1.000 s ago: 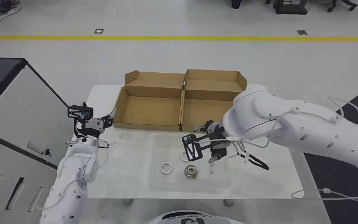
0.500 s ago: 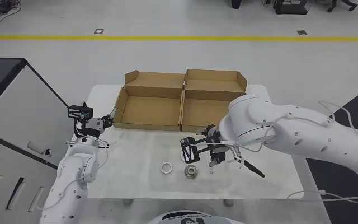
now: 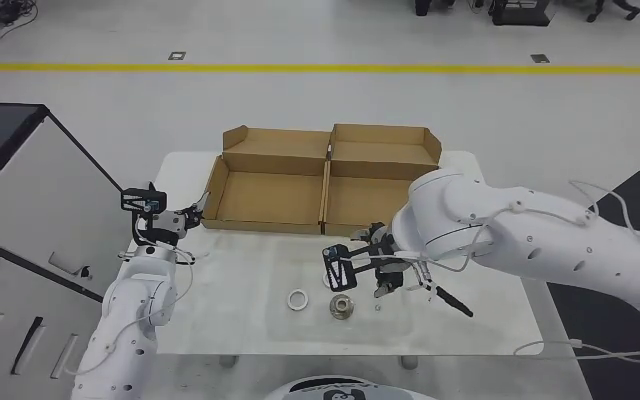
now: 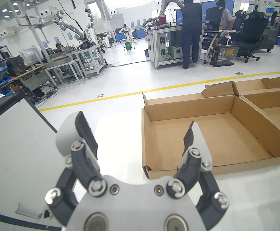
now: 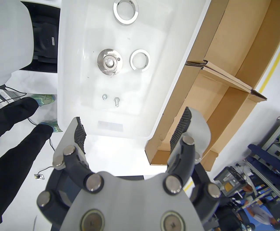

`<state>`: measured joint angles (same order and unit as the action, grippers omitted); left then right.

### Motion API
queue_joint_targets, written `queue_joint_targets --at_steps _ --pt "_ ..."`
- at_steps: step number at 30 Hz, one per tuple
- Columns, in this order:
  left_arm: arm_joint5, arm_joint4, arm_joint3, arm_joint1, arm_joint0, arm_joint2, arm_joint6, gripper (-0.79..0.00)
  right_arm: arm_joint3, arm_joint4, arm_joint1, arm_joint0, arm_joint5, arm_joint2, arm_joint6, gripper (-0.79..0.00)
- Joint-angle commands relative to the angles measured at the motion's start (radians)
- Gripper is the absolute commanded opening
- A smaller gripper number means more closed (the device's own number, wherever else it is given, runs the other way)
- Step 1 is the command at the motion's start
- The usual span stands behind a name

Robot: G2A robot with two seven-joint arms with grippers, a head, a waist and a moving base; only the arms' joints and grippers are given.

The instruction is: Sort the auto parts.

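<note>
Cardboard boxes (image 3: 270, 197), two open trays side by side, sit at the back of the white table (image 3: 230, 300). The auto parts are all loose in a shallow white bin in front of them: a flanged metal hub (image 5: 109, 62) with a ring (image 5: 140, 60) just beside it, a second ring (image 5: 125, 9) further off, and two little bolts (image 5: 116, 102) close together. Right gripper (image 5: 132, 124) hangs over the parts, fingers spread wide with nothing between them. Left gripper (image 4: 137, 131) is gaping too, just off the outer corner of the left-hand box (image 4: 196, 140).

Left claw (image 4: 135, 122) and right claw (image 5: 132, 114) gape (both wide).
</note>
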<state>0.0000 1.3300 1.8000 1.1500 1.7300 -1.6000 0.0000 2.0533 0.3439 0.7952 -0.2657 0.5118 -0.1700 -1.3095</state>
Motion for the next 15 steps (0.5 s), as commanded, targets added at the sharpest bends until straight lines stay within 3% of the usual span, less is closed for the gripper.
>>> queue_joint_targets --at_steps 1,15 --pt "0.0 0.0 0.0 0.0 0.0 0.0 0.0 0.0 0.0 0.0 0.0 0.0 0.001 0.0 0.001 0.0" --pt "0.0 0.0 0.0 0.0 0.0 0.0 0.0 0.0 -0.039 -0.069 0.006 -0.031 0.006 0.0 0.007 0.0"
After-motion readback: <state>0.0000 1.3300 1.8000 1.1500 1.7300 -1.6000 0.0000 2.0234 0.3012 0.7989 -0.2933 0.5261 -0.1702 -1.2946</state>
